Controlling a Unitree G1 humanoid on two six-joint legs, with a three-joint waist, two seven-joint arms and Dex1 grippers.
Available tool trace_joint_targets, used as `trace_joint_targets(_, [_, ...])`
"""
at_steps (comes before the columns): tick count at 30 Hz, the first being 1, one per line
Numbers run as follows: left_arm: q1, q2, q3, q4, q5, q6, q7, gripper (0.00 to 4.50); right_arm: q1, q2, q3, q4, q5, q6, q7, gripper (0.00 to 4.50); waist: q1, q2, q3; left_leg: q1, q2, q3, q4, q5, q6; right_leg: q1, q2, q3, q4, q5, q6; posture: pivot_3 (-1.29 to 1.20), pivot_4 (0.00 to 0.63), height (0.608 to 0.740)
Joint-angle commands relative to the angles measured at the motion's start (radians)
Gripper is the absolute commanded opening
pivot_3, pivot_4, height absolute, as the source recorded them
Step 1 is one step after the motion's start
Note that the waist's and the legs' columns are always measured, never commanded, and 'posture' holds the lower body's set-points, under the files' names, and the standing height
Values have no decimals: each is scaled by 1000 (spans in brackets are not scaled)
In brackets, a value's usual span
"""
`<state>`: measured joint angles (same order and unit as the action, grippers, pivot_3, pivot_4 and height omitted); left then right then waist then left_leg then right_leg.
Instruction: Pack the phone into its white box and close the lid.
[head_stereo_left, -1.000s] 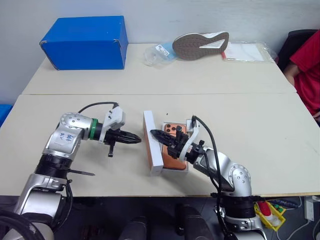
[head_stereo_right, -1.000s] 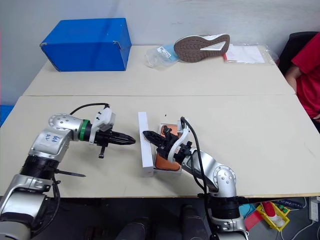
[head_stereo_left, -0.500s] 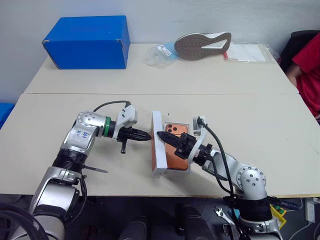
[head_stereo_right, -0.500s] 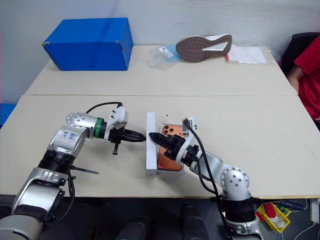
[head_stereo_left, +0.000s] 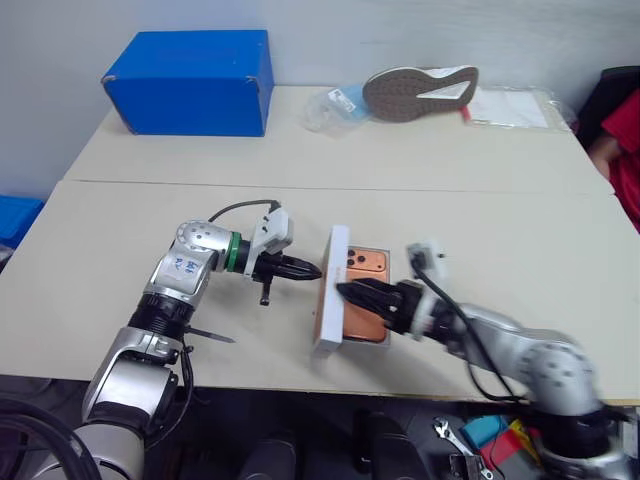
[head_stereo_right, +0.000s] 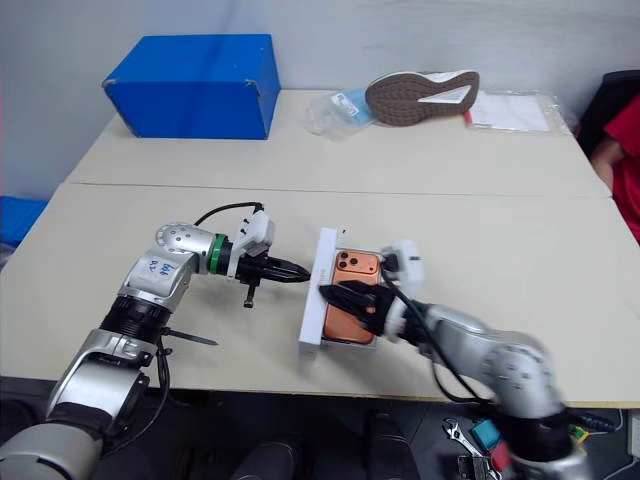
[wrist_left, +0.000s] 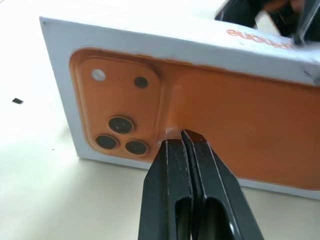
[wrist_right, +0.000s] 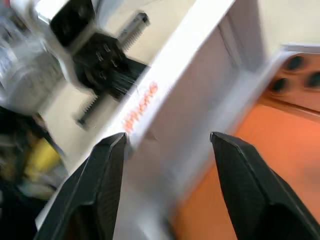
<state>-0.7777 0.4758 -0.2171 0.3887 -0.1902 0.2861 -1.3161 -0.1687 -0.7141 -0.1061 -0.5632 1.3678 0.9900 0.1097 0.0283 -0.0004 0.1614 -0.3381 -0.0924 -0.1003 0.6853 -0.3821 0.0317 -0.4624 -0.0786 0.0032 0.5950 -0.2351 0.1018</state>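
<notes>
Left wrist view: left gripper (wrist_left: 181, 134) pinched closed, tips pressing printed orange face of lid (wrist_left: 240, 120), which stands on edge beside white box (head_stereo_right: 386, 258). Right gripper (wrist_right: 167, 145) now spread wide, empty, over lid's top edge; a second ago its fingers were closed over phone (head_stereo_right: 347, 300). Phone lies flat in box, lens block at far end. Packing looks done; lid still upright, needs tipping over box.

Lid (head_stereo_right: 317, 285): upright on edge, wall between left gripper (head_stereo_right: 302, 271) and right gripper (head_stereo_right: 335, 293); bare table (head_stereo_right: 520, 240) beyond.
</notes>
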Motion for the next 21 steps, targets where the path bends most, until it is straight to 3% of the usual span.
trace_joint_targets(1, [0,0,-7,-82,-27,20,-32,0,96,-112,-117,-102,-3,-6,188,2526,-1,0,0,0,1,0,0,0,0,0,0,0,0,0,0,0,150,740])
trace_joint_targets(7, [-14,-22,-6,-83,-32,31,-37,0,250,-225,-261,-148,-70,-49,349,2526,-2,-1,0,1,1,2,0,0,1,2,0,2,-1,1,2,0,150,740])
trace_joint_targets(16, [-80,-102,-61,50,53,-92,-2,0,335,-246,-295,-182,-223,-118,456,2526,7,-2,1,1,0,2,1,0,1,2,0,1,-2,1,2,0,150,740])
trace_joint_targets(19, [-105,-54,-27,46,31,-92,-43,0,356,-246,-285,-204,-275,-138,468,2526,9,-3,1,1,0,2,1,0,1,2,0,1,-2,1,2,0,150,740])
trace_joint_targets(21, [-115,2,7,26,-1,-53,-85,0,363,-237,-285,-210,-294,-150,470,2142,1,-3,1,1,0,2,1,-1,1,1,1,1,-2,1,2,0,150,740])
